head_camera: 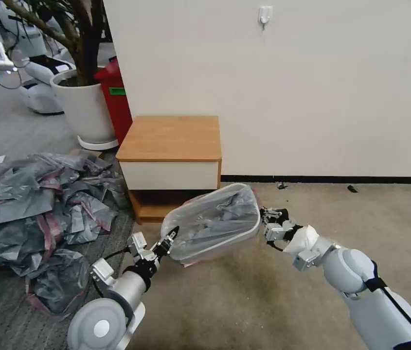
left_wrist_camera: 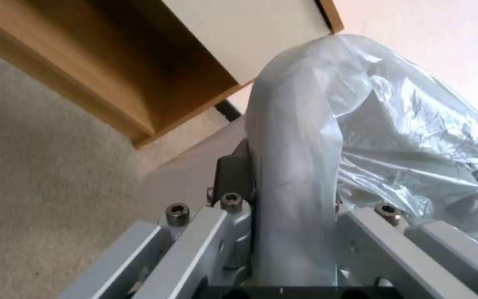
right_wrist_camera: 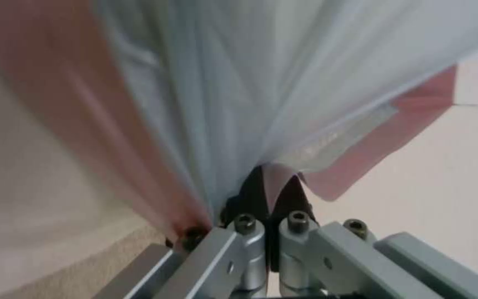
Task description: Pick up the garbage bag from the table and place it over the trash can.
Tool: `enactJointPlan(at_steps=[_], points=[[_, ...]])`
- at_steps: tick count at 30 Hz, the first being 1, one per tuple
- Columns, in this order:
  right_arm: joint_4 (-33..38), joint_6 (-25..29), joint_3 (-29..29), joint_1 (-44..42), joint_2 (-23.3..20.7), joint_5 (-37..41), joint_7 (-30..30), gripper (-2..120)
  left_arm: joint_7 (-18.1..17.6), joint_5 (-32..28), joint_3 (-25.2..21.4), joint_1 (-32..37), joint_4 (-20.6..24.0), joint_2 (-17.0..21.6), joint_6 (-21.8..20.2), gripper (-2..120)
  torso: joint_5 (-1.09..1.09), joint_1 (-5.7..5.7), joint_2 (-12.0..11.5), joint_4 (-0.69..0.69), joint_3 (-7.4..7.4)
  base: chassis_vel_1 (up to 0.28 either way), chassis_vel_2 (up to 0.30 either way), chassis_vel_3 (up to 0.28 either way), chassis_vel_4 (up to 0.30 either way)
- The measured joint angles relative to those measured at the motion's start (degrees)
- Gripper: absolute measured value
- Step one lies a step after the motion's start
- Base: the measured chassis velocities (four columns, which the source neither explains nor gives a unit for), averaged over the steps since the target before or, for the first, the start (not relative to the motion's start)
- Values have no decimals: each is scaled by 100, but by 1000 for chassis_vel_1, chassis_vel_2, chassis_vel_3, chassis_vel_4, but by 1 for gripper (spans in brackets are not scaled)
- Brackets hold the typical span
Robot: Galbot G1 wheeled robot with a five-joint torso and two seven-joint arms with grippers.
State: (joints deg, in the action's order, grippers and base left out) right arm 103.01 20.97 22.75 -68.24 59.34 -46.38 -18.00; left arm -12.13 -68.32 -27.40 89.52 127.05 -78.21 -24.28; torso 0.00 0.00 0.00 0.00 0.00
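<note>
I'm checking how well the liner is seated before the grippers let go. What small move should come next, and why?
Probably draw the right gripper slightly outward and down. It is shut on the garbage bag, whose pink band hangs loose beside the trash can in the right wrist view, while the left gripper straddles the covered rim opposite.

Head camera looks down from afar; both wrist cameras (very close) share the garbage bag (head_camera: 215,221).
</note>
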Motion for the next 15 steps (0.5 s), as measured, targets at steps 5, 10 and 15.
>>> enactJointPlan(at_steps=[5, 10, 15], points=[[-9, 122, 69, 5, 2, -296, -166, 0, 0, 0, -16, -17, 26, -26, 1, 8, 0, 0, 0, 0, 0, 0, 0, 0, 0], [-81, 226, 110, 25, 18, -568, -279, 0, -1, -1, -27, -33, 41, -79, 1, 8, 0, 0, 0, 0, 0, 0, 0, 0, 0], [-173, 281, 143, 44, 28, -612, -347, 0, -10, -25, -62, -35, 75, -139, 1, 8, 0, 0, 0, 0, 0, 0, 0, 0, 0]])
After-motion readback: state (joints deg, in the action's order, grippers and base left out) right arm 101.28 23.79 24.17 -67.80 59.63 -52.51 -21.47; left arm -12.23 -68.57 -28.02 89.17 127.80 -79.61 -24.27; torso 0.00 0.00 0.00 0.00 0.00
